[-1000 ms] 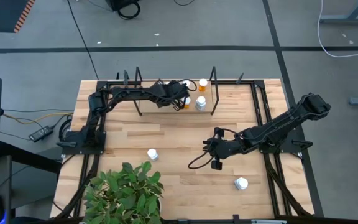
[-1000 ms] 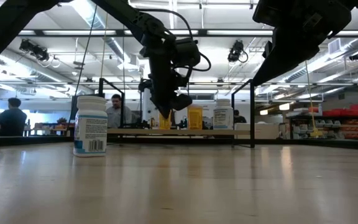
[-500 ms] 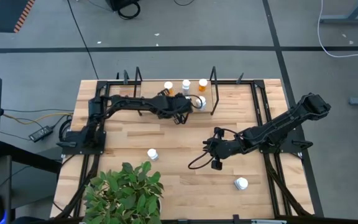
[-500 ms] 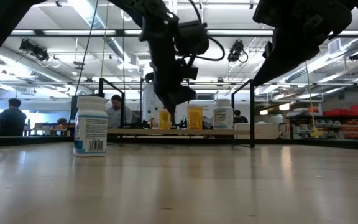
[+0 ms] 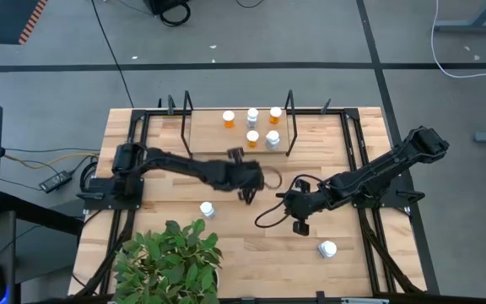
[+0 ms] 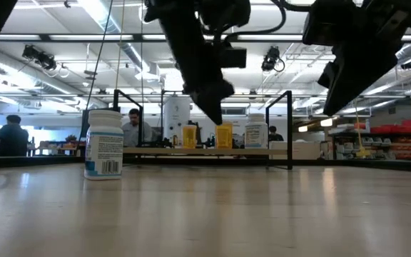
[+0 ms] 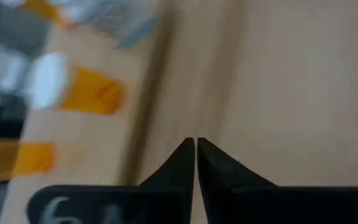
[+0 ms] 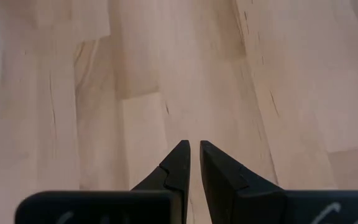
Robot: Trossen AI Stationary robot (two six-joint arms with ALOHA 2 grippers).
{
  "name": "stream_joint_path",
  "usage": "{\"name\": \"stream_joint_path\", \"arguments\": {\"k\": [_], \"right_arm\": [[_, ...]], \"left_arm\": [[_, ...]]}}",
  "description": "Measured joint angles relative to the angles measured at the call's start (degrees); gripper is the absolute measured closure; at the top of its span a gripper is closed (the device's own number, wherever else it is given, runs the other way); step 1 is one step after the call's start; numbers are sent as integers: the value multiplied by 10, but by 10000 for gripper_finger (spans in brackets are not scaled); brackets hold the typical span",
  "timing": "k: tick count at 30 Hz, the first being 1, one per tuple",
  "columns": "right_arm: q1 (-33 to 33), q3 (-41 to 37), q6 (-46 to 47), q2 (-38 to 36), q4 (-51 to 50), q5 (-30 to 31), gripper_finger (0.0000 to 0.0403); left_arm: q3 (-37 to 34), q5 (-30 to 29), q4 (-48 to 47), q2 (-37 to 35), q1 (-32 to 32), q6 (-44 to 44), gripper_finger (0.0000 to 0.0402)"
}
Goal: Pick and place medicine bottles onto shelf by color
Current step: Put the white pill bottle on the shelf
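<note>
The shelf stands at the table's far middle, between black uprights. Three orange bottles and two white ones stand upright on it. A white bottle stands on the table near the plant, another at the near right. My left gripper is shut and empty above the table's middle, on the near side of the shelf. My right gripper is slightly open and empty above the table, right of the left one.
A leafy green plant stands at the table's near left edge. Black frame rails run along the table's sides. Bare wood lies between the shelf and the two loose bottles.
My left gripper has drawn back from the shelf toward the table's near edge and now hangs over the table's middle. An orange bottle stands upright on the shelf where the gripper was. My right gripper has shifted a little toward the right edge.
</note>
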Motion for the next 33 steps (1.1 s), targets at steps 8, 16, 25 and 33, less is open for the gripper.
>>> {"name": "stream_joint_path", "arguments": {"k": [8, 16, 25, 33], "right_arm": [[9, 0, 7, -1, -4, 0, 357], [2, 9, -22, -1, 4, 14, 357], [3, 84, -119, -1, 9, 47, 357], [3, 117, -178, -1, 17, 108, 357]], "left_arm": [[-106, 20, 70, -47, -48, -1, 313], [-187, 29, 120, -187, -86, -12, 185], [-356, 140, 270, -324, -97, -27, 107], [-357, 195, 61, -394, -105, -48, 108]]}}
